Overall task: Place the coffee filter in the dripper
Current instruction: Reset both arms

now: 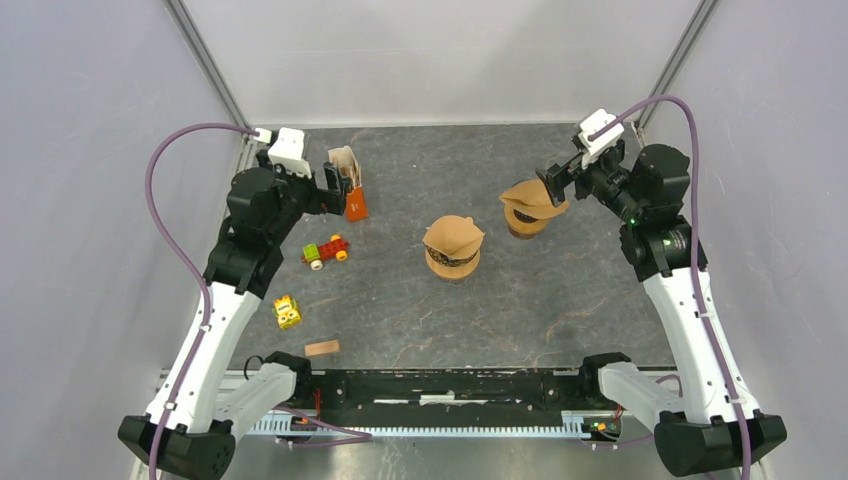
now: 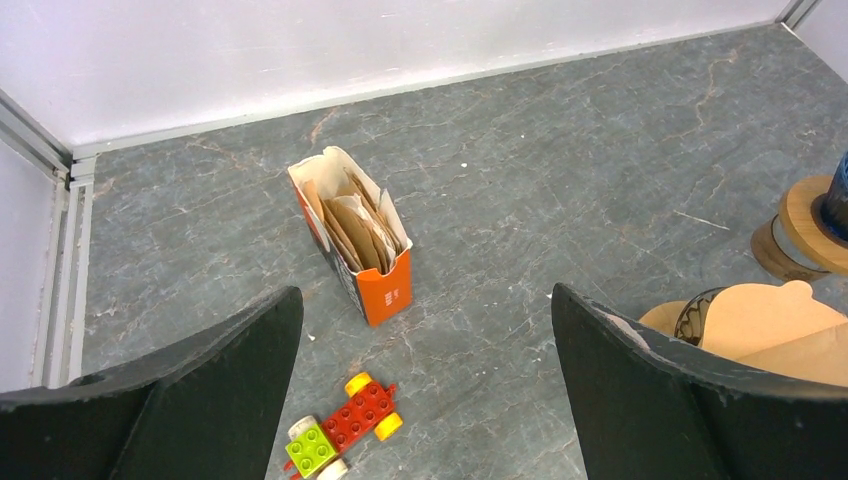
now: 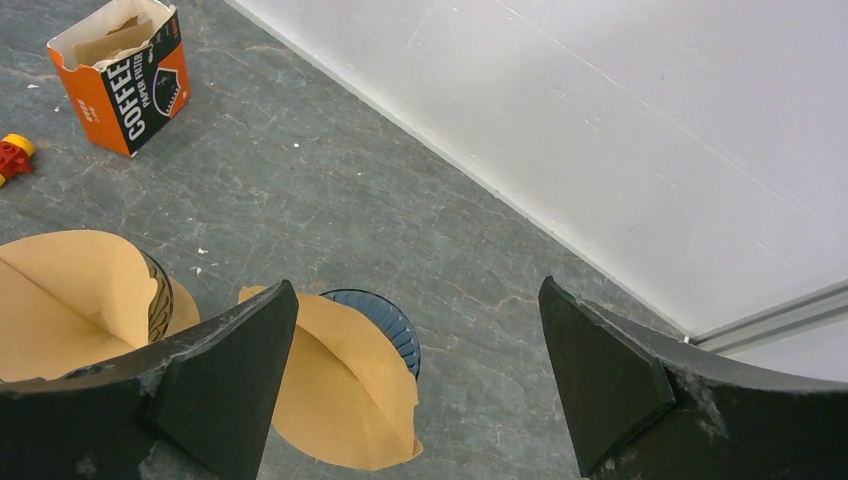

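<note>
Two filters are sitting opened in the drippers: one filter in the middle dripper, the other overhanging the blue dripper under the right claw. Both claws are hanging released and empty, the left claw facing the box. A glancing finger risks knocking a filter off or toppling the box.

White-and-black arms, purple cables, black wedge-shaped claw fingers
</note>
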`<state>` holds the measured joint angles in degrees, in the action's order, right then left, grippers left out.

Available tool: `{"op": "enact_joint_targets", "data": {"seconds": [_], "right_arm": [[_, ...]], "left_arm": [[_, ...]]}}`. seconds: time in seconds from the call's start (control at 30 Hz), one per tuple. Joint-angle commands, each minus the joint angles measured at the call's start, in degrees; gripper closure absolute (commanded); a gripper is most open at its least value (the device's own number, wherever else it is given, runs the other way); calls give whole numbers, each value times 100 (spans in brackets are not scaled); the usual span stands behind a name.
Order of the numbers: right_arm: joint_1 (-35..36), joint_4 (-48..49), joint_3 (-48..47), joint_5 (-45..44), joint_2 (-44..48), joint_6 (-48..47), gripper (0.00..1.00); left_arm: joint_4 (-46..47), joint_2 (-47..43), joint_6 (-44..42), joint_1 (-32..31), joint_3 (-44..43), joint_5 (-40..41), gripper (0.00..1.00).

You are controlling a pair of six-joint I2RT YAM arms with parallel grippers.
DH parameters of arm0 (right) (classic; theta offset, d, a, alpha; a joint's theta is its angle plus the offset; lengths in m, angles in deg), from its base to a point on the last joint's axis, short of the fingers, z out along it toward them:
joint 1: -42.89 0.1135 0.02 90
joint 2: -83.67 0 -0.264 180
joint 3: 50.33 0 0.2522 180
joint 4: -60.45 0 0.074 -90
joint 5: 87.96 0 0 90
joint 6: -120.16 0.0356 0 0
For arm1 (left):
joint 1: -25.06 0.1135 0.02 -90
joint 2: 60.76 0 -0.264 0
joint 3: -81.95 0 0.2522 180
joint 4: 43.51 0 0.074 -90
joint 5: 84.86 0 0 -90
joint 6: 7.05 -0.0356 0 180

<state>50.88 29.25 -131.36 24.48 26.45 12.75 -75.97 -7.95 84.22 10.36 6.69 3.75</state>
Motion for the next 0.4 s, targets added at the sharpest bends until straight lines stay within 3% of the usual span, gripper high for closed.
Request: {"op": "enact_joint_targets", "data": {"seconds": [0.0,0.37], "right_arm": [[18,130,41,51,100,-83,2],[17,139,88,51,109,-114,2]], "left_arm": [[253,17,-76,20,-5,5,0],[349,66,-118,20,76,0,0]]}}
